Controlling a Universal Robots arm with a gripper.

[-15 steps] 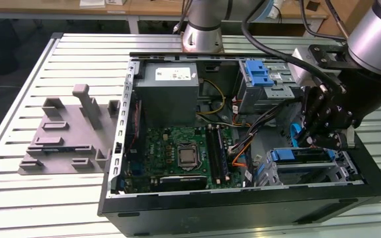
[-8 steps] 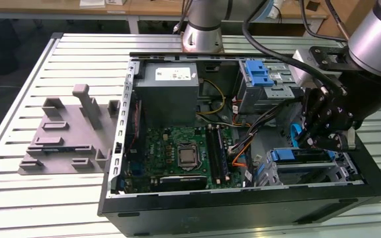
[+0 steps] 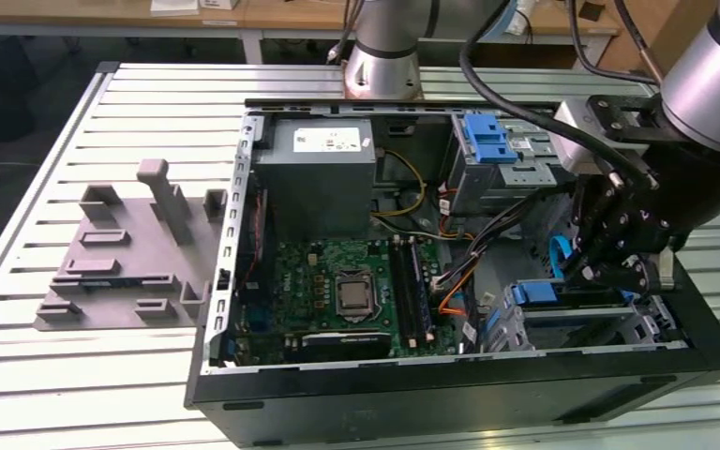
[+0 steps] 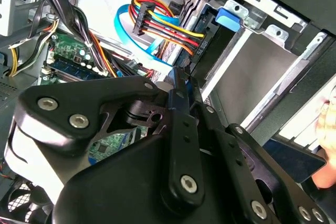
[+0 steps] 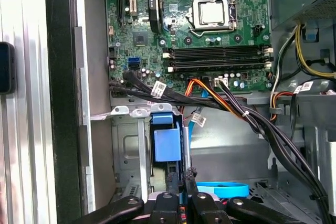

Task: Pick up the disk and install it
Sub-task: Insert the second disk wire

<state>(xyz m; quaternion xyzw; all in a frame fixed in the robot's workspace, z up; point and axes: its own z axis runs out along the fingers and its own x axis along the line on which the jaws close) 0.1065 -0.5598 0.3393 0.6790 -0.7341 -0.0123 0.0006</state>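
Disk (image 3: pixel 546 292), flat silver-grey metal drive in a blue plastic carrier, seen in the exterior view seated in the grey metal drive cage (image 3: pixel 585 323) of the open black computer case (image 3: pixel 460 394), directly at the tips of the black gripper (image 3: pixel 600 279). Green motherboard (image 3: pixel 348 291) well off to the fingers' side, toward the exterior view's left; grey moulded fixture (image 3: pixel 128 253) far beyond that on the slatted metal table (image 3: pixel 35 375).

In the second wrist view, fingers (image 4: pixel 177 90) drawn nearly together, pointing into the cage. Bundle of red, yellow and orange wires (image 4: pixel 163 27) and a flat blue cable (image 4: pixel 126 24) just past the fingertips.

In the first wrist view, fingers (image 5: pixel 172 182) narrowed onto the carrier's blue edge, pinching it. Blue carrier face straight ahead of the fingertips, inside the cage. Black cable bundle (image 5: pixel 173 95) further ahead, motherboard beyond.
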